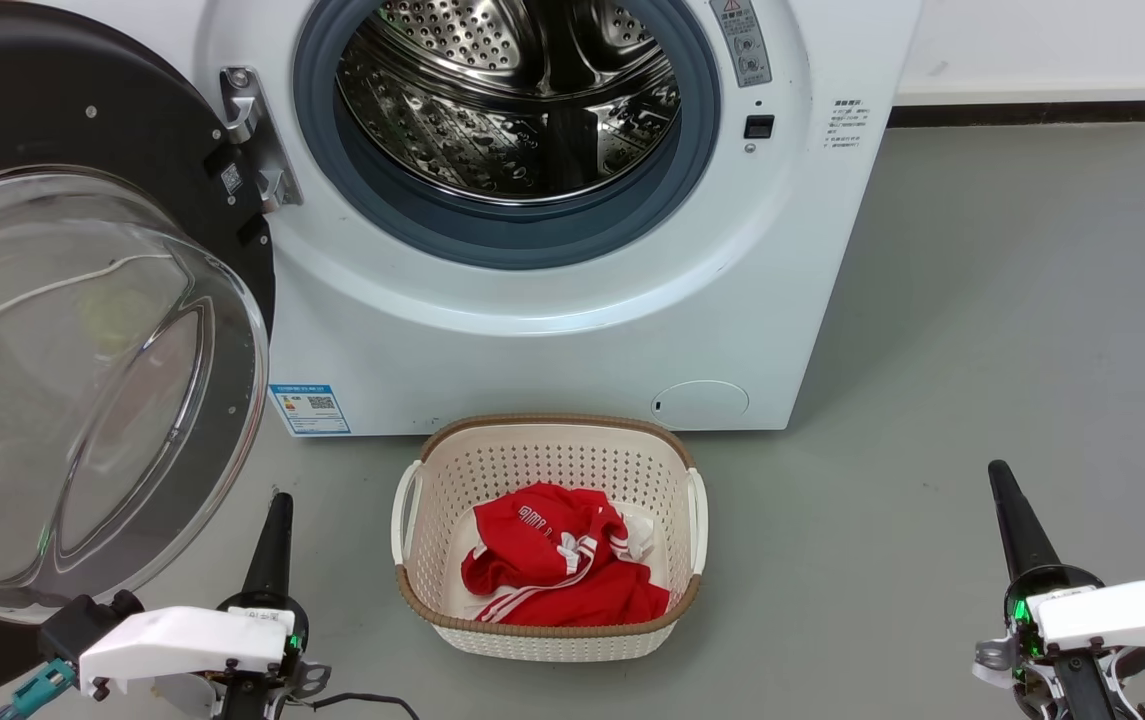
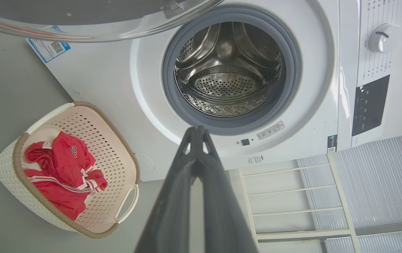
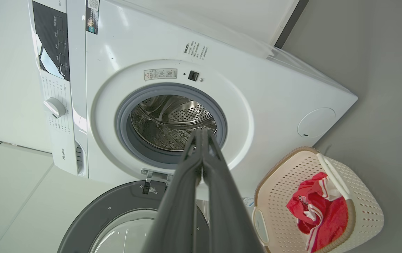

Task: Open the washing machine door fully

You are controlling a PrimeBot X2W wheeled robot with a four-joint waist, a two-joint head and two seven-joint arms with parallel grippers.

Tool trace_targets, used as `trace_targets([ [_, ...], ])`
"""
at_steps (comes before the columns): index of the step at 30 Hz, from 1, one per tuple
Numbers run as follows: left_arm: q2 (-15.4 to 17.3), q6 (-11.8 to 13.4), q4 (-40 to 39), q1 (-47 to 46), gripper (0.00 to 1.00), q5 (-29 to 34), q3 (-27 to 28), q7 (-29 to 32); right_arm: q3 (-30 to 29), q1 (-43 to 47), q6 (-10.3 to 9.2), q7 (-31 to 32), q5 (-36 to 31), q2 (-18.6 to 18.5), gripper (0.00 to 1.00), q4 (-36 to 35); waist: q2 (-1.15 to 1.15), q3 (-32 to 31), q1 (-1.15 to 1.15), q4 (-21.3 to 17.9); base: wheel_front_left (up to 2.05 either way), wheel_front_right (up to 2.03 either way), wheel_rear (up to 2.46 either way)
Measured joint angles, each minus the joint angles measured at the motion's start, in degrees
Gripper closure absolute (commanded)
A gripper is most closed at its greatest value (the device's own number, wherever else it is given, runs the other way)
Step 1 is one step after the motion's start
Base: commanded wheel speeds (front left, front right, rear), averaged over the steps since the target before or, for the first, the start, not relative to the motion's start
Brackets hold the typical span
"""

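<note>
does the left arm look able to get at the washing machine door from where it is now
Likely yes: the left gripper sits just beside the lower edge of the open washing machine door, nothing between them. The laundry basket lies on its other side, out of the way.

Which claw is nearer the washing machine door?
Left. The left claw sits right beside the washing machine door; the right claw is far off, beyond the laundry basket.
</note>
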Motion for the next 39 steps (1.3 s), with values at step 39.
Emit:
trace_targets([
  [39, 0.03, -1.94, 2.29, -2.09, 1.00, -18.72, 1.13, 4.55, -1.24, -1.72, 0.00, 4.47, 18.00, 0.03, 1.00, 1.76, 0.00, -1.08, 0.00, 0.00, 0.00, 0.00, 0.00],
])
